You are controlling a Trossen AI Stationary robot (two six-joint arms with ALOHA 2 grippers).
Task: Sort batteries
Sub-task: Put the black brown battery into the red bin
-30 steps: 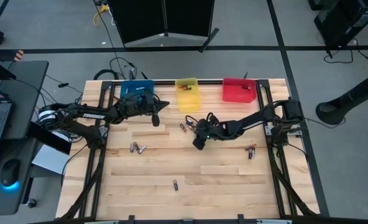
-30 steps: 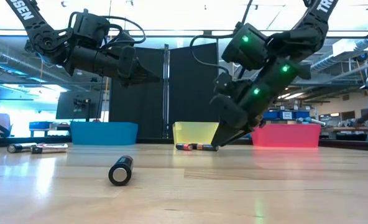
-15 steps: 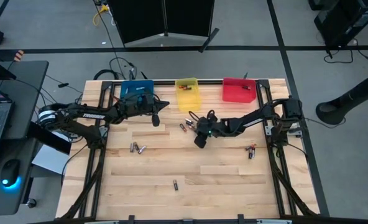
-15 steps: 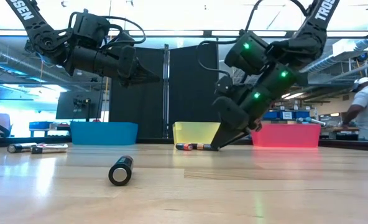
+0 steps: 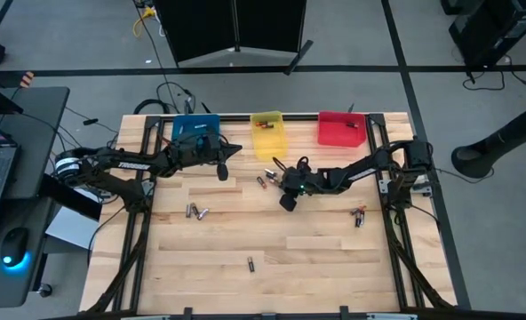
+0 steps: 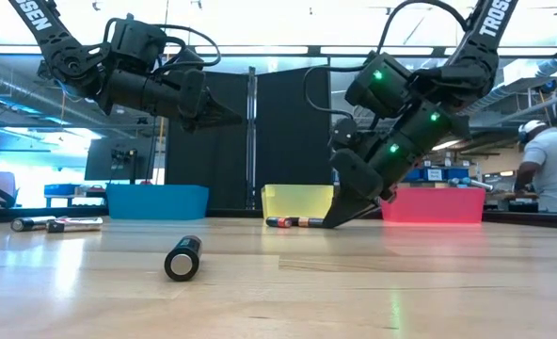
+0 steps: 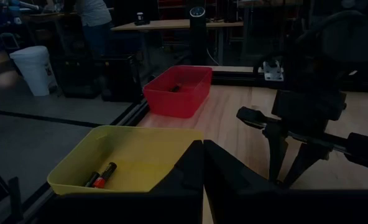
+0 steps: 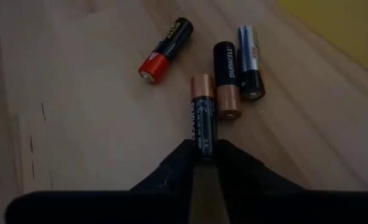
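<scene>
Several batteries (image 8: 227, 78) lie close together on the wooden table near the yellow bin (image 5: 267, 133); the low view shows this cluster of batteries (image 6: 293, 223) too. My right gripper (image 8: 202, 155) is slanted down at this cluster and shut on one black-and-copper battery (image 8: 202, 115); in the high view my right gripper (image 5: 273, 185) is at mid-table. My left gripper (image 7: 202, 163) hangs shut in the air near the blue bin (image 5: 195, 127), holding nothing. My right gripper pinches the black end (image 8: 203, 144) of the black-and-copper battery between its two fingertips. The fingers slant down from the table's right and near side and lie along the battery. The battery lies flat on the table, its copper end pointing away from the gripper.
A red bin (image 5: 341, 129) stands at the far right. Loose batteries lie at the left (image 5: 195, 212), near the front (image 5: 251, 263) and at the right (image 5: 360, 213). The yellow bin's wall (image 7: 128, 155) encloses two cells (image 7: 100, 177). A person stands beyond the table.
My right gripper has tipped and swung a little at the wrist, while its fingertips have stayed low at the cluster of batteries by the yellow bin. The batteries lie where they were.
</scene>
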